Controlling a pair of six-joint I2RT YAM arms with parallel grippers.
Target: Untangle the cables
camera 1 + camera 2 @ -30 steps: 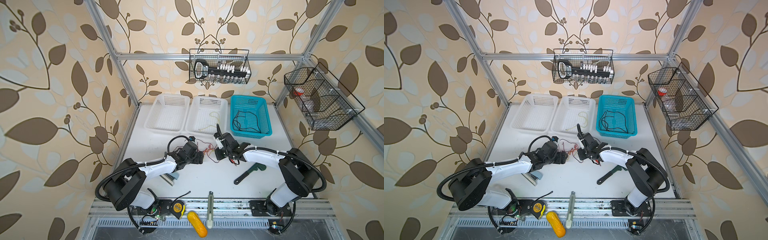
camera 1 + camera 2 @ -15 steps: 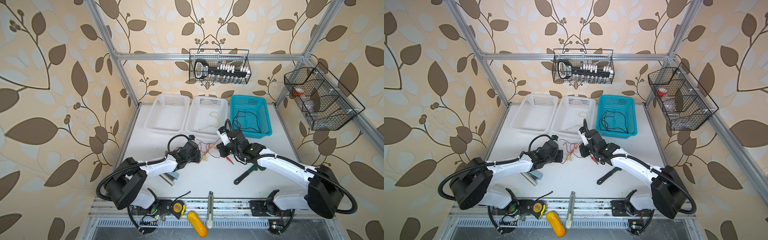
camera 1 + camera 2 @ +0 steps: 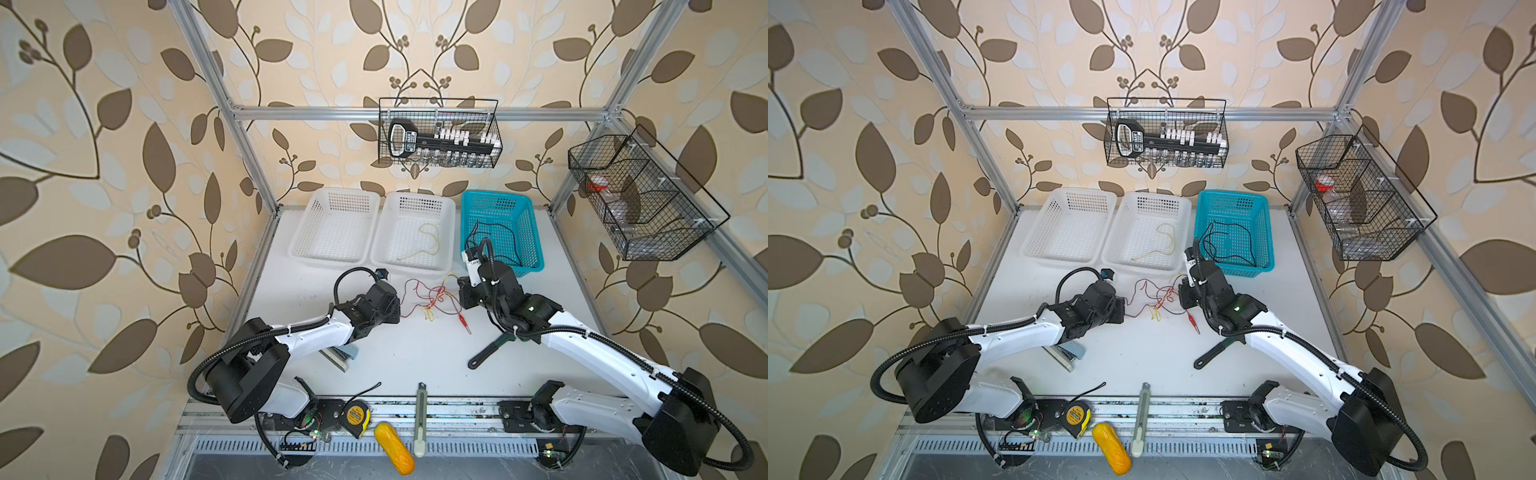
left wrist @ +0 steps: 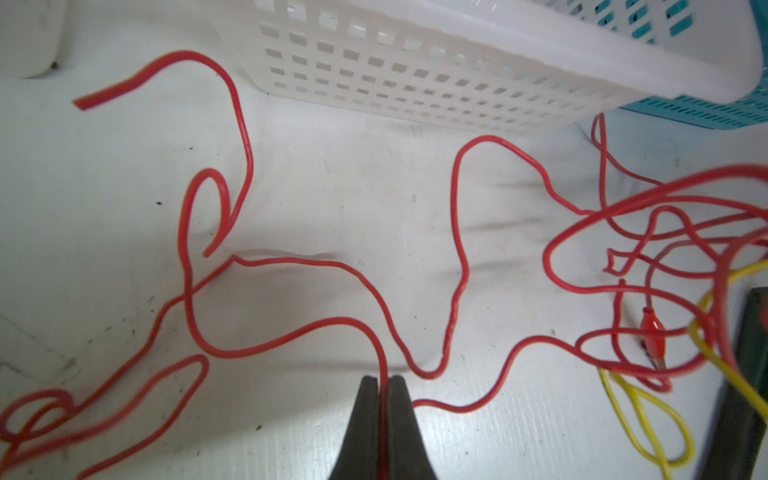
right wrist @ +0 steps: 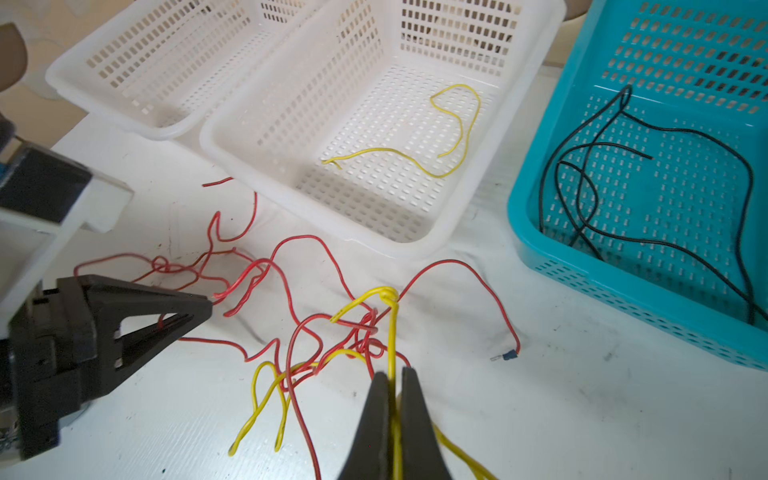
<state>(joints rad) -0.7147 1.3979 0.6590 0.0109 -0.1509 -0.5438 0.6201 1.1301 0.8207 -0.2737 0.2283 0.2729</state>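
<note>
A tangle of red and yellow cables lies on the white table between my two grippers. My left gripper is shut on a red cable that runs straight between its fingertips. My right gripper is shut on a yellow cable, which rises to a small knot in the tangle. A red alligator clip lies beside the tangle. One yellow cable rests in the middle white basket. Black cables lie in the teal basket.
Two white baskets and a teal basket line the back of the table. A black-handled tool lies under the right arm. A tape measure, a yellow object and a utility knife sit at the front rail.
My left gripper has shut on the red cable. My right arm has stretched out and carried its gripper, still shut on the yellow cable, slightly to the right.
</note>
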